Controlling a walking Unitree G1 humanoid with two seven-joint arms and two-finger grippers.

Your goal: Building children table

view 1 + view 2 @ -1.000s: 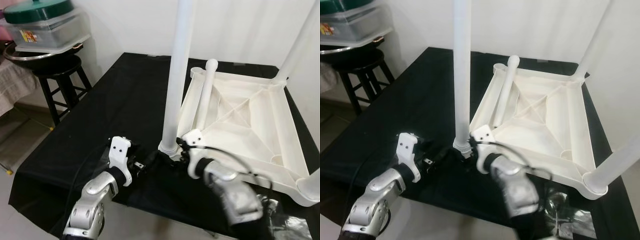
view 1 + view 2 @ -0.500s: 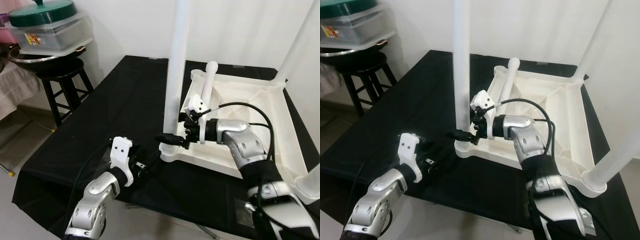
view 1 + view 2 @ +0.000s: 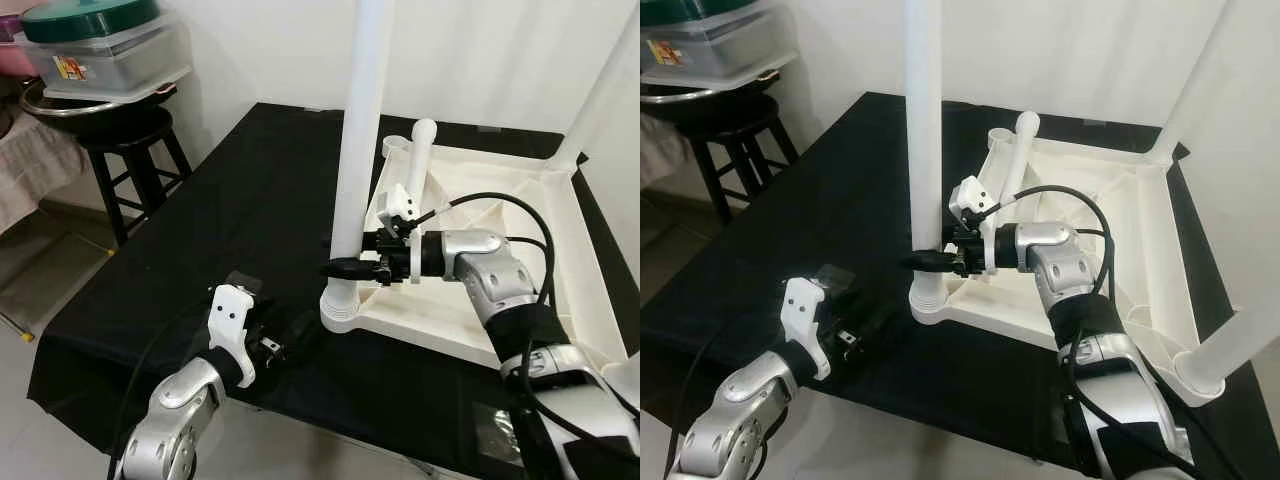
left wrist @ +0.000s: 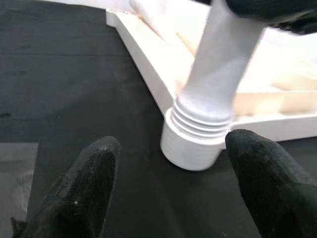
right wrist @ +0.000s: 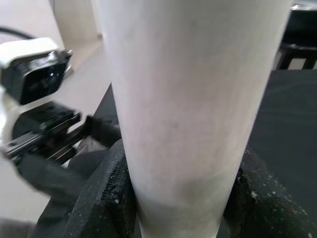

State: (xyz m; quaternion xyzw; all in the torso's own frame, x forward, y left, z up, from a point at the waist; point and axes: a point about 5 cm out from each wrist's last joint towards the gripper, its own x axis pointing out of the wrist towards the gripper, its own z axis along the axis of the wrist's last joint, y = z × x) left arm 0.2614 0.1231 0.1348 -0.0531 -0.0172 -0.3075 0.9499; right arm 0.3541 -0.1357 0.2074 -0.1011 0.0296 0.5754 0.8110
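Nearest the camera, the left tool hovers low over the black-draped counter, its two black fingers spread wide apart and empty, aimed at the ribbed white socket at the near corner of the upturned children's table top. Just beyond, a white table leg stands upright in that socket, and the right tool reaches across from the table top's side and pinches the leg low down, a finger pressed to either flank of it, as the right wrist view shows close up. A black cable loops over the right arm above the table top. The table top lies underside up on the counter, its moulded ribs showing; a loose white leg rests slanted on its far left corner, and two more legs rise from the right-hand corners, their tops cut off by the picture edge, as is the top of the gripped leg. A clear plastic bag lies at the counter's near right edge, its contents too dim to make out. Farther off on the left, a dark wooden stool carries a metal tray and a clear storage box with a green lid; the box bears a small red-and-yellow label whose writing is too small to read.
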